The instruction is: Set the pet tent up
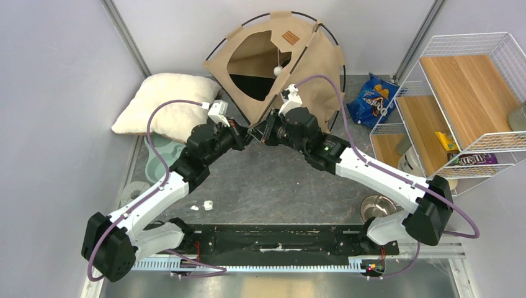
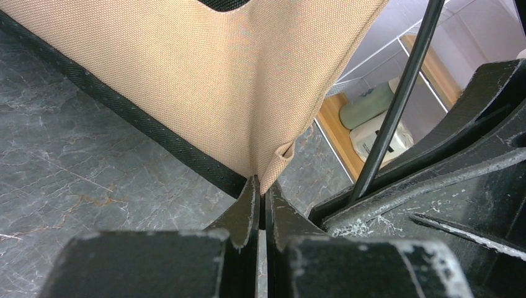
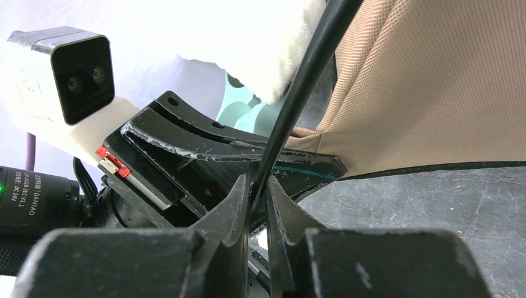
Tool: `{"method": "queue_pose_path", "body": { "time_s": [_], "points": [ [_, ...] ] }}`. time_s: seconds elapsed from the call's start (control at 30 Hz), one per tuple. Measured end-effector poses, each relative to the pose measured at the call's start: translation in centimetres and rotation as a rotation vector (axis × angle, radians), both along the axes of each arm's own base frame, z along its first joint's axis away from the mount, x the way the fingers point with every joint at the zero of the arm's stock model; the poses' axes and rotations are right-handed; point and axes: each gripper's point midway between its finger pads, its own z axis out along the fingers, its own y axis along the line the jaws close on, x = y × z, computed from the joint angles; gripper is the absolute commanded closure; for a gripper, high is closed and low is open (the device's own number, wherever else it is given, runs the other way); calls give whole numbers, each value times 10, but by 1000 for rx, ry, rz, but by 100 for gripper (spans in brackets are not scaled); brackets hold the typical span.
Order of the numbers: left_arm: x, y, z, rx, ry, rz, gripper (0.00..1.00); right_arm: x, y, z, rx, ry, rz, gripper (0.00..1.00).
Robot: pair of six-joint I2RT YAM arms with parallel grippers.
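Tan fabric pet tent (image 1: 310,74) with thin black crossing poles stands at the grey table's (image 1: 291,186) far side, its near corner at both tools. I judge it light, limp in the cloth and springy in the rods, so hems and pole ends are my handles. My left gripper (image 2: 262,186) is pressed together on the corner hem; my right gripper (image 3: 255,186) pinches one black pole (image 3: 298,93) just beside.

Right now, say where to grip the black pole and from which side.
Low on the black pole, near its free end, from the near side beside the pet tent corner. It is thin and slants upward, so the right tool straddles it crosswise.
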Motion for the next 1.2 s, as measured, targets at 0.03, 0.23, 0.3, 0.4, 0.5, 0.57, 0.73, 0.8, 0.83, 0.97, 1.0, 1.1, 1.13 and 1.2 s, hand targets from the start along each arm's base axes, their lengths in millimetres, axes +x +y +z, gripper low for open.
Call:
{"method": "queue_pose_path", "body": {
  "time_s": [0.03,0.23,0.3,0.4,0.5,0.57,0.73,0.8,0.83,0.97,1.0,1.1,1.13,1.2],
  "points": [
    [0,0,0,0,0,0,98,0,0,0,-1,0,0,89],
    [0,0,0,4,-3,0,98,2,1,-1,1,-1,-5,100],
    [0,0,0,7,-6,-1,98,4,0,-1,-1,-5,-18,100],
    [0,2,-1,16,-18,2,98,7,-2,1,-1,-23,-38,100],
    [-1,4,-3,28,-41,1,98,10,-6,6,-2,-50,-56,100],
    [-3,5,-5,35,-65,-2,98,12,-9,12,0,-69,-73,100],
    [-5,7,-2,43,-131,-12,98,20,-15,21,19,-98,-125,100],
    [-5,7,0,47,-157,-15,98,23,-17,23,22,-106,-147,100],
    [-6,7,0,48,-168,-17,98,25,-19,24,21,-109,-161,100],
    [-9,9,2,52,-211,-28,98,29,-23,25,22,-115,-201,100],
    [-10,9,3,54,-221,-28,98,30,-23,25,25,-114,-208,100],
    [-11,10,4,58,-242,-26,98,31,-23,26,36,-114,-225,100],
    [-11,11,4,61,-247,-26,98,32,-23,27,41,-113,-228,100],
    [-11,11,3,65,-253,-25,98,33,-22,28,51,-111,-233,100]
  ]
}}
